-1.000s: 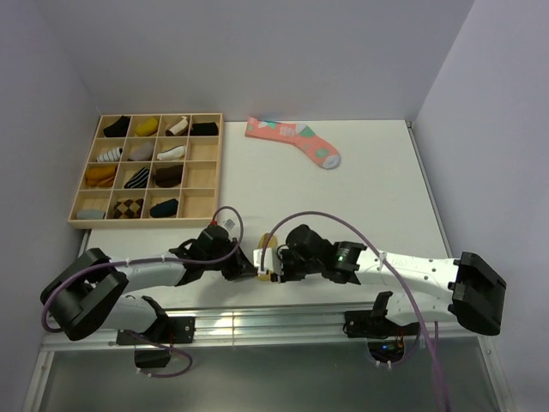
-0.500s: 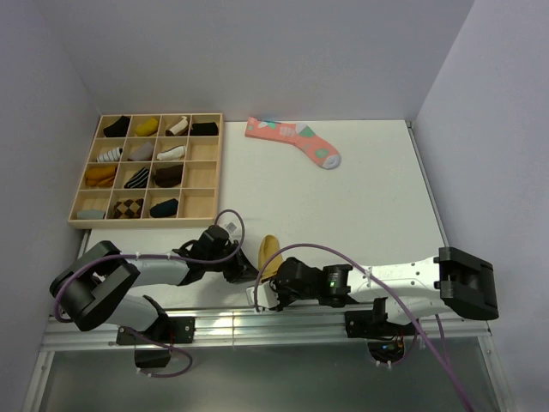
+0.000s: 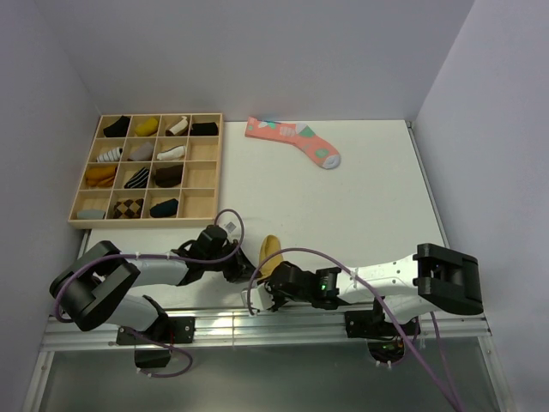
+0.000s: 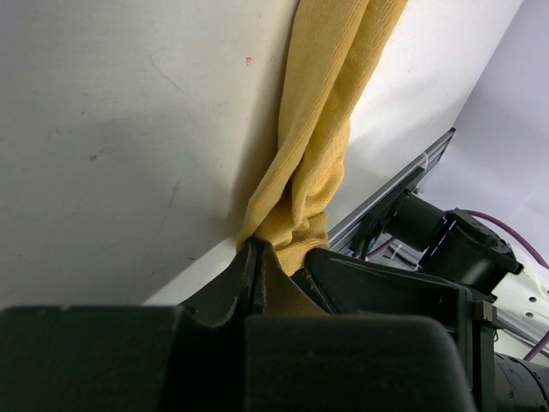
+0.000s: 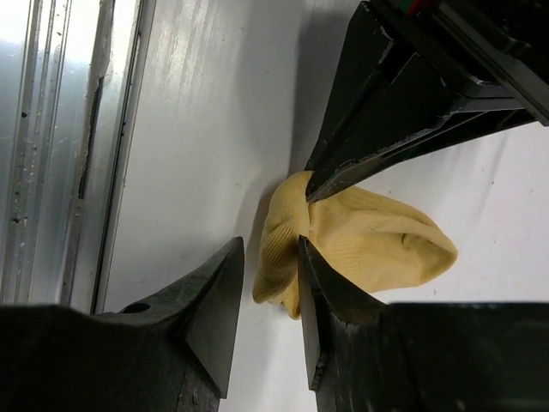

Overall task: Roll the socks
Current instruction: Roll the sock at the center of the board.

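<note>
The mustard-tan sock (image 3: 269, 251) lies on the white table near its front edge, stretched away from me. My left gripper (image 3: 248, 273) is shut on the sock's near end; the left wrist view shows the jaws (image 4: 255, 249) pinching the bunched yellow cloth (image 4: 319, 146). My right gripper (image 3: 268, 295) is open just in front of that end. In the right wrist view its fingertips (image 5: 269, 279) straddle the sock's bunched edge (image 5: 364, 240) without closing, and the left gripper's fingers (image 5: 386, 129) hold the cloth above. The black sock with white cuff stripes is in the wooden tray.
A wooden grid tray (image 3: 201, 176) holding rolled socks stands at the back left. A long pink sock with teal patches (image 3: 296, 142) lies at the back centre. An aluminium rail (image 3: 257, 322) runs along the near edge, close to both grippers (image 5: 60, 129).
My right gripper has drawn back from beside the sock to the near edge in front of its end, uncovering the sock. The left gripper stays shut on the sock.
</note>
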Motion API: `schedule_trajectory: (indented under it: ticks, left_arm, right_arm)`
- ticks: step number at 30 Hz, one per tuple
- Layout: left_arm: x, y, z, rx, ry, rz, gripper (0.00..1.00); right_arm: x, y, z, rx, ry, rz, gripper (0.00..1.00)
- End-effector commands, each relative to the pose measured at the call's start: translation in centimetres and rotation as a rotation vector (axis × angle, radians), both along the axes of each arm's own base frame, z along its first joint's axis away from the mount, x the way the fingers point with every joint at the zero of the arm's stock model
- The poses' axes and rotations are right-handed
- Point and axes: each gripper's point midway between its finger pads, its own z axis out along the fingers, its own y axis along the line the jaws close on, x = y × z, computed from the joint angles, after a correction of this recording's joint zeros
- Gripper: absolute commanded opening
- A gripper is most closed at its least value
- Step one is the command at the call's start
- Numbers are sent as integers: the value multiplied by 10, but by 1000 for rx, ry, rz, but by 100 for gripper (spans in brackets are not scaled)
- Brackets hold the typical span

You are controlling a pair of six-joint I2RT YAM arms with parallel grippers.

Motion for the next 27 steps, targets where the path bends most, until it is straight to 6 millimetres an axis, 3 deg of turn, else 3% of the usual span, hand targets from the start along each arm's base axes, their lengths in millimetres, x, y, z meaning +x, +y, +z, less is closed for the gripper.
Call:
schedule_trajectory:
  ticks: [1,7,15,19,21,22,23,25,26,27]
  left_arm:
    - [2,-5,10,-40,-21,-16,0]
    - [2,-5,14,-61,-23,-20,0]
    - [-2,-2,14,-80,-18,-19,0]
    - [0,-2,17,-95,-43,-8,1]
    - [0,0,19,-101,-58,2,5]
    - [2,1,19,-98,-70,7,7]
    - [4,1,22,-104,-87,17,10]
    - [4,3,22,-108,-105,27,15]
    - [6,5,20,-97,-115,36,18]
    - [7,7,19,-90,-123,42,18]
  right_arm:
    - [4,10,7,51,-35,-3,39]
    - [10,10,3,52,-48,-28,36]
    - [7,10,2,34,-2,-23,20]
    - [2,6,4,-6,122,-27,13]
    - [2,12,14,9,211,-14,13]
    - [-1,2,10,-40,267,-26,13]
    - [2,9,21,-16,328,-16,13]
    - [-2,-2,16,-91,432,-30,12]
    - [7,3,27,-74,463,-39,12]
    - [1,3,22,-100,536,-23,12]
